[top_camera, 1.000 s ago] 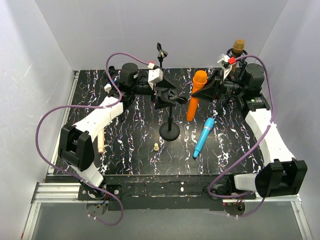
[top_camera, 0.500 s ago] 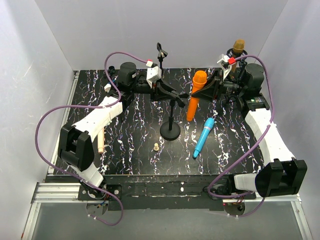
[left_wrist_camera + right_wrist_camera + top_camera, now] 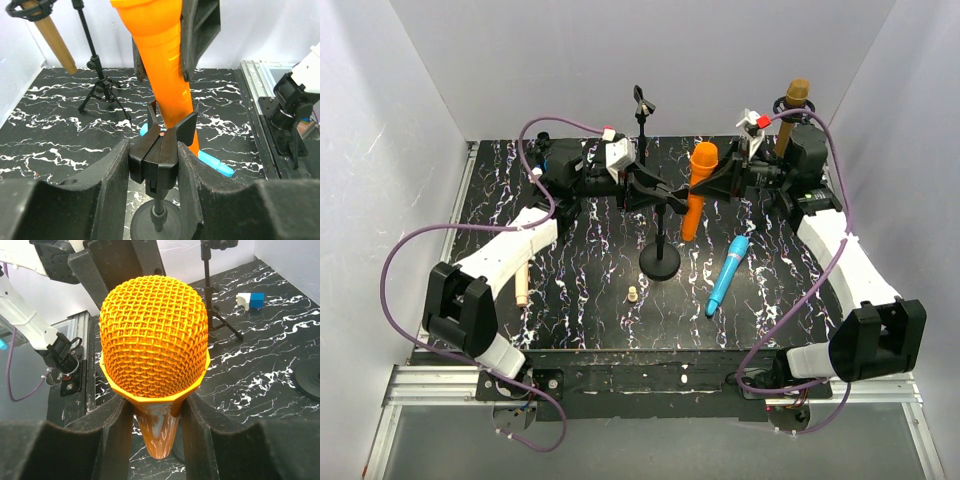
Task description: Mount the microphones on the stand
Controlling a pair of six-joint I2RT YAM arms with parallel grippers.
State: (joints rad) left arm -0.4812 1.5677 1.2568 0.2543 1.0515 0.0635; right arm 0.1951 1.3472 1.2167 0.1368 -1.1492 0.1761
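left pincer (image 3: 154, 165) clamping stand clip (image 3: 161, 150), orange microphone (image 3: 161, 65) between its prongs

I'm working in a robot test cell in a lab. Plain white panels (image 3: 420, 80) wall off the left, back and right of the frame around a counter (image 3: 580, 290) topped in black with white marbling. A bare aluminium rail (image 3: 435, 385) runs along the bottom edge. The left arm (image 3: 505, 250) and right arm (image 3: 840, 250) are bolted there, and loose purple cables (image 3: 560, 120) loop from them.
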